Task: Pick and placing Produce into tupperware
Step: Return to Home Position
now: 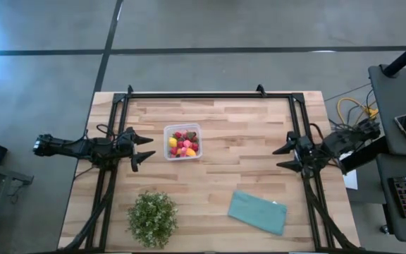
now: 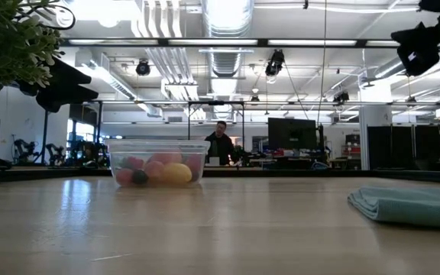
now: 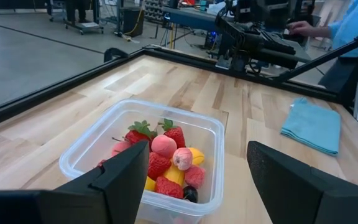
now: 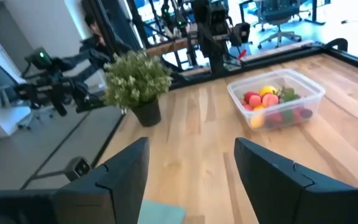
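Observation:
The clear tupperware (image 1: 182, 142) stands on the wooden table (image 1: 245, 134), left of the middle. Inside it lies the produce (image 3: 166, 163): red and pink strawberry-like fruits with some yellow pieces. The tupperware (image 2: 157, 162) also shows in the low view, and in the right wrist view the tupperware (image 4: 277, 98) is farther off. My left gripper (image 1: 144, 148) hovers open at the table's left side, pointing at the tupperware. My right gripper (image 1: 285, 157) hovers open at the right side. Neither has anything between its fingers.
A potted green plant (image 1: 151, 218) stands near the front edge, left of centre. A folded teal cloth (image 1: 258, 212) lies at the front right. A black frame (image 1: 210, 94) runs along the far edge and down both sides. A person (image 2: 220, 145) is in the room beyond.

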`<action>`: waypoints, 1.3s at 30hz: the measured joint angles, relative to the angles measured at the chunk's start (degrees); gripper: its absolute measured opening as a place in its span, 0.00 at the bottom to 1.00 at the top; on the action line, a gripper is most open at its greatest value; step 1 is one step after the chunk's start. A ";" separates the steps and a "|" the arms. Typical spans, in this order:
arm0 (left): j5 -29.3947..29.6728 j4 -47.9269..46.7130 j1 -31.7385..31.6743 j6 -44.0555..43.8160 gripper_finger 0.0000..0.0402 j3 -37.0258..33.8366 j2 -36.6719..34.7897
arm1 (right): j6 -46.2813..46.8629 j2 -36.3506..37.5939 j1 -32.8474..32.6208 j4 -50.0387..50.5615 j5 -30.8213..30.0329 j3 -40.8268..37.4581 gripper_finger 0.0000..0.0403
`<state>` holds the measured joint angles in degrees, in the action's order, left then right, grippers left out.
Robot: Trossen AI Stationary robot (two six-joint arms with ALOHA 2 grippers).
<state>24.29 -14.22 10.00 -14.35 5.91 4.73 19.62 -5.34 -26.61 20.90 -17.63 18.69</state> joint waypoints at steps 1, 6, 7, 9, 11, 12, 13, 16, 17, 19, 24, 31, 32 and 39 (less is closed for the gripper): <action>0.02 0.01 0.00 -0.01 0.64 0.00 0.00 | 0.00 0.00 0.00 -0.09 0.02 -0.44 0.57; 0.02 0.02 0.00 0.00 0.64 0.00 0.00 | -0.11 0.00 0.00 -0.12 0.02 -2.36 0.57; 0.02 0.03 0.00 0.00 0.64 0.00 0.00 | -0.11 0.00 0.00 -0.07 0.02 -2.78 0.57; 0.01 0.01 0.00 -0.01 0.64 0.00 0.00 | -0.11 0.00 0.00 0.04 0.02 -3.44 0.57; 0.01 0.03 0.00 0.00 0.64 0.00 0.00 | -0.11 0.00 0.00 -0.10 0.02 -3.95 0.57; 0.01 0.01 0.00 -0.01 0.64 0.00 0.00 | -0.13 0.00 0.00 -0.05 0.02 -4.18 0.57; 0.01 0.01 0.00 0.00 0.64 0.00 0.00 | -0.11 0.00 0.00 0.05 0.02 -4.34 0.57; 0.00 0.01 0.00 0.00 0.64 0.00 0.00 | -0.11 0.00 0.00 -0.07 0.02 -4.41 0.57; 0.00 0.01 0.00 0.00 0.64 0.00 0.00 | -0.12 0.00 0.00 -0.06 0.02 -4.41 0.57; 0.02 0.01 0.00 0.00 0.64 0.00 0.00 | -0.12 0.00 0.00 -0.04 0.02 -4.43 0.57; 0.01 0.01 0.00 0.00 0.64 0.00 0.02 | -0.12 0.00 0.00 -0.06 0.02 -4.43 0.57; 0.02 0.01 0.00 0.00 0.64 0.00 0.02 | -0.11 0.00 0.00 -0.03 0.02 -4.43 0.57; 0.01 0.01 0.00 0.00 0.64 0.00 0.02 | -0.11 0.00 0.00 -0.03 0.02 -4.43 0.57; 0.02 0.03 0.00 0.00 0.64 0.00 0.02 | -0.11 0.00 0.00 -0.03 0.02 -4.43 0.57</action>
<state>24.32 -14.20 10.00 -14.35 5.91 4.75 19.51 -5.34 -26.61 20.86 -17.61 14.26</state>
